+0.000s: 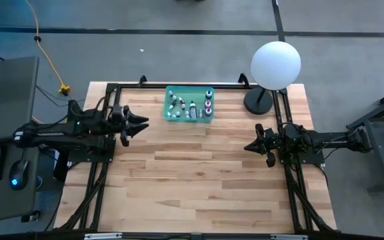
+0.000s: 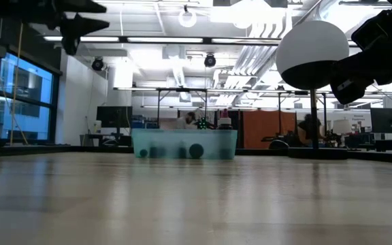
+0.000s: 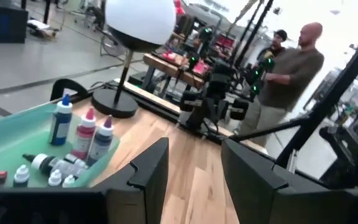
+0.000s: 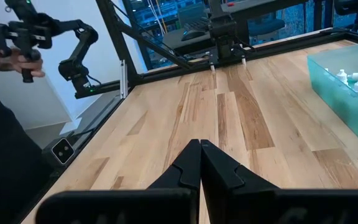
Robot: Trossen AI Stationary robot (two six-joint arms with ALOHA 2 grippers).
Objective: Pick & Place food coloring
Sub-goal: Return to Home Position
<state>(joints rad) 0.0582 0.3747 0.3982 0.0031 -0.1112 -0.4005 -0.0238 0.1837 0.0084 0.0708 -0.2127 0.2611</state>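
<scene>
The green tray [image 1: 167, 104] holds the small bottles [image 1: 191, 107]; the left gripper [image 1: 141, 125] and the right gripper [image 1: 249, 147] are apart from it, one on each side.

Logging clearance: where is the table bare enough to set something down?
Bare table: the whole half away from the tray, and the strip between left hand and right hand. Crowded along the far edge: tray holding food coloring, lamp beside it.

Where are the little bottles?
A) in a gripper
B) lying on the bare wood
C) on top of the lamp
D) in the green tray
D: the bottles lie and stand inside the green tray, as the high and left wrist views show.
</scene>
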